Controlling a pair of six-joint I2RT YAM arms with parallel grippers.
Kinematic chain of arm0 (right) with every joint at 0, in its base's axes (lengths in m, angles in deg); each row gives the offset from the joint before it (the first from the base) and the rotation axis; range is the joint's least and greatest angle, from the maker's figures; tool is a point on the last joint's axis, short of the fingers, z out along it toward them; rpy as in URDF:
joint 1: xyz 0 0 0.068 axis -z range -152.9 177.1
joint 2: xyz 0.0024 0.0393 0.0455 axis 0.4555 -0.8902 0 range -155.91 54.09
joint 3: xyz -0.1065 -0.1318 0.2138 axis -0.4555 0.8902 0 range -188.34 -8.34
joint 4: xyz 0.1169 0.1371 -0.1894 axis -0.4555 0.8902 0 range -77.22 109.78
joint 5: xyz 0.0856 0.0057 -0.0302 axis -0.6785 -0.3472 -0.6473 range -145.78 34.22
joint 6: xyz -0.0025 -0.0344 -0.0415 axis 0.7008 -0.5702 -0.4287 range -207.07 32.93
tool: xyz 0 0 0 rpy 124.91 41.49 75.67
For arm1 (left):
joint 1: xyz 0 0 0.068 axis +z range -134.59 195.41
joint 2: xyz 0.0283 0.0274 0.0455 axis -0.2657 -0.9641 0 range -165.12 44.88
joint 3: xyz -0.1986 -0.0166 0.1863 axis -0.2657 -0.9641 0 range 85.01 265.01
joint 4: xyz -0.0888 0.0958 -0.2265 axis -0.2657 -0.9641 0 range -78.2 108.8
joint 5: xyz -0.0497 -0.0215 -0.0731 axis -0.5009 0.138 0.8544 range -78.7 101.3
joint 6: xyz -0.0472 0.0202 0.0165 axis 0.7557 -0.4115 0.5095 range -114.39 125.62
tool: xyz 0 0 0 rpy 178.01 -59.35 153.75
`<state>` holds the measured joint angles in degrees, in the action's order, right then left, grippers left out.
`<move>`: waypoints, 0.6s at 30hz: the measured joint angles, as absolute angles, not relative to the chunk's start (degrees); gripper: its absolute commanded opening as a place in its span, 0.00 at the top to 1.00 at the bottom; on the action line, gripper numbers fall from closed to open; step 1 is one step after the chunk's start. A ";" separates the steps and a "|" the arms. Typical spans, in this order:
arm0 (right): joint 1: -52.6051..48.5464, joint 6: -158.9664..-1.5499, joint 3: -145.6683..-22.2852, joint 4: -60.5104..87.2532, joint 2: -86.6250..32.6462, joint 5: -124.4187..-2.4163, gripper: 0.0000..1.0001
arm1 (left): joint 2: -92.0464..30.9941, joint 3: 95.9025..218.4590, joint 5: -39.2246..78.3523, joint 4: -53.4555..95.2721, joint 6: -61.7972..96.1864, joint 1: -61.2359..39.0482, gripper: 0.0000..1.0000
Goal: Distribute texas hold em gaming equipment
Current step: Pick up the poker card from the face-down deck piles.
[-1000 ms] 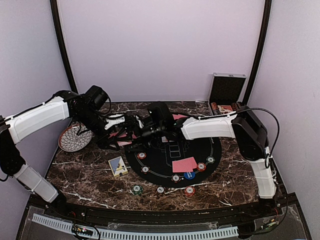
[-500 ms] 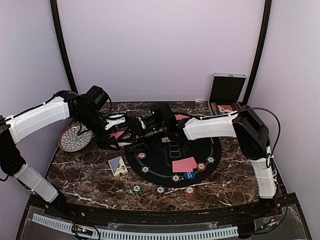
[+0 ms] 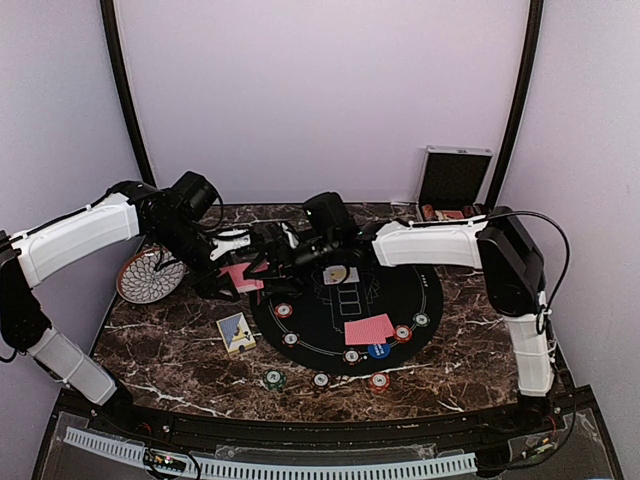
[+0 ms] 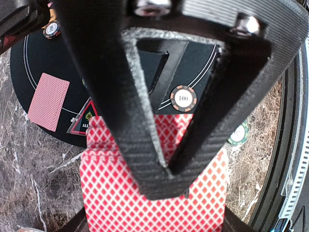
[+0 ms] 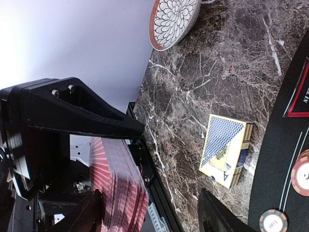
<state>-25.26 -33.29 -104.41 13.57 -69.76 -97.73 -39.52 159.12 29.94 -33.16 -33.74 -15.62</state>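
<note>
The claw (image 4: 162,180) tight on red-backed cards (image 4: 110,205)

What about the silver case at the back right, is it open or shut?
Open. The silver case has its lid standing upright, its dark lining facing forward, and reddish contents show in the base below.

stack of red-backed cards (image 4: 111,203) with a white diamond pattern, clamped in the left gripper (image 4: 164,174) above the bench, two overlapping red-backed cards (image 3: 369,329) face down on the round black mat (image 3: 420,290), blue chip (image 3: 378,350) and red chip (image 3: 402,333) just beside them, green chip (image 3: 274,379) on the marble in front
</note>
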 measured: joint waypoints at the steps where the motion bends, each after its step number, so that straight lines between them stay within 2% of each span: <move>1: -25.26 -33.95 -104.52 14.38 -69.59 -97.49 0.28 | -39.52 159.12 29.91 -33.18 -33.74 -15.62 1.00; 6: -25.17 -34.89 -104.22 16.20 -68.56 -96.40 0.17 | -39.52 159.12 29.98 -33.31 -33.76 -15.62 1.00; 18: -26.16 -26.41 -104.24 5.62 -70.37 -97.53 0.17 | -39.52 160.52 30.90 -33.38 -33.74 -15.62 1.00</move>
